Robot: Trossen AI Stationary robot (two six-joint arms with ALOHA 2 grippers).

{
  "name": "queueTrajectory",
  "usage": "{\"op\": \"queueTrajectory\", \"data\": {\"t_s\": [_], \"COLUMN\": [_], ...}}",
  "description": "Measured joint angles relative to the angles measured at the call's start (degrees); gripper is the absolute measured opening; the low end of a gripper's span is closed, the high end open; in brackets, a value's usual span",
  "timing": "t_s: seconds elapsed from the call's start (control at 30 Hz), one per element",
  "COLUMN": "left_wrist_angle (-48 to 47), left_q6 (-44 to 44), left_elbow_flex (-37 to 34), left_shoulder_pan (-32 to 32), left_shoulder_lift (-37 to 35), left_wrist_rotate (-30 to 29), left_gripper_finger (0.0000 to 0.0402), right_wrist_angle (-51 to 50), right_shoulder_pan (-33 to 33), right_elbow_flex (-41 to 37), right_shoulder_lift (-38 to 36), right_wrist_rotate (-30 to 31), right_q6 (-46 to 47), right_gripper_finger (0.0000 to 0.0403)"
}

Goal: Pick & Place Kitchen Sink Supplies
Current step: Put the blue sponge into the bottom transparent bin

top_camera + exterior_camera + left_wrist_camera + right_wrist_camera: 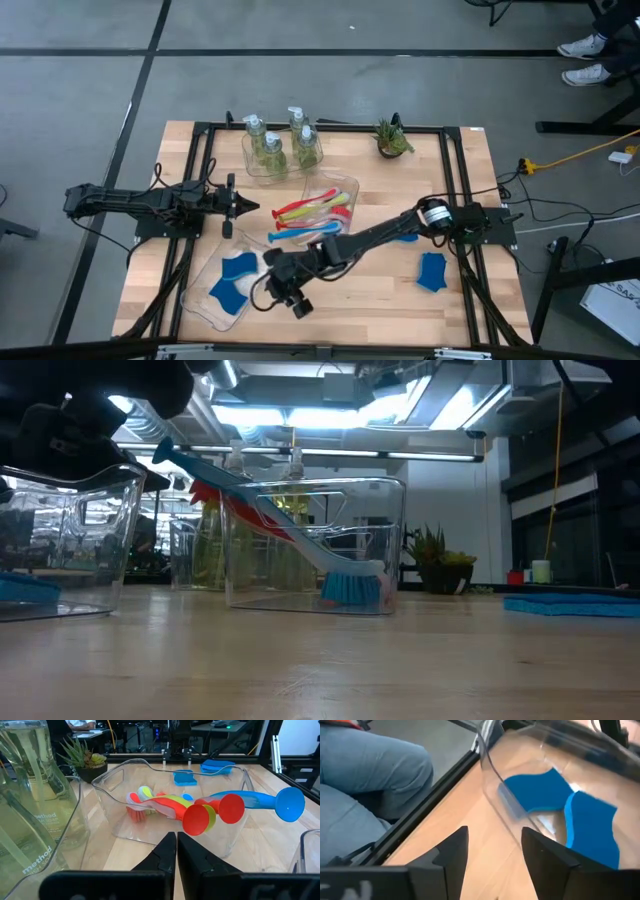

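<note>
Red, yellow-green and blue brushes [315, 212] lie in a clear tray [345, 185]. Their heads rest on its floor and their handle ends [231, 809] lean out over its rim. Pump bottles [272, 140] stand in a second tray at the back. Two blue sponges [555, 795] lie in a third tray [205, 300] at the near left. My right gripper [293, 300] [492, 850] hangs open beside that tray, slanting down toward the near edge, with nothing between its fingers. My left gripper [250, 208] [176, 850] waits shut at the left, facing the brush tray.
Two more blue sponges [432, 270] [405, 237] lie on the bare wood to the right. A small potted plant [392, 140] stands at the back right. A person's legs in jeans [365, 780] show beyond the table's near edge.
</note>
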Motion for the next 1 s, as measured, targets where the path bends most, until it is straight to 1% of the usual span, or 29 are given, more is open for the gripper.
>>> {"op": "queueTrajectory", "data": {"t_s": [0.17,0.3,0.37,0.43,0.5,0.63,0.73,0.8,0.9,1.0], "left_wrist_angle": [0.0,0.0,0.1,-0.1,0.1,0.0,0.0,0.0,0.0,0.0], "left_q6": [0.0,0.0,0.0,0.0,0.0,0.0,0.0,0.0,0.0,0.0], "left_elbow_flex": [0.0,0.0,0.0,0.0,0.0,0.0,0.0,0.0,0.0,0.0], "left_shoulder_pan": [0.0,0.0,0.0,0.0,0.0,0.0,0.0,0.0,0.0,0.0], "left_shoulder_lift": [0.0,0.0,0.0,0.0,0.0,0.0,0.0,0.0,0.0,0.0], "left_wrist_rotate": [0.0,0.0,0.0,0.0,0.0,0.0,0.0,0.0,0.0,0.0], "left_gripper_finger": [0.0012,0.0009,0.0008,0.0009,0.0011,0.0013,0.0011,0.0009,0.0009,0.0011], "right_wrist_angle": [-2.8,-3.8,-5.9,-6.2,-6.0,-0.3,7.6,13.6,22.3,28.4], "right_shoulder_pan": [0.0,0.0,0.0,0.0,0.1,0.1,0.5,1.2,2.6,4.2], "right_elbow_flex": [0.0,0.0,0.0,-1.3,-4.1,-14.3,-25.5,-33.3,-44.3,-53.2], "right_shoulder_lift": [-1.0,-2.0,-2.5,-3.1,-4.6,-10.7,-16.9,-21.7,-29.4,-36.3], "right_wrist_rotate": [0.6,1.7,2.9,4.2,4.6,4.5,6.0,9.0,15.5,20.7], "right_q6": [3.3,3.9,3.9,4.0,4.4,6.9,9.8,11.3,13.4,14.9], "right_gripper_finger": [0.0159,0.0144,0.0138,0.0132,0.0125,0.0113,0.0105,0.0101,0.0097,0.0096]}}
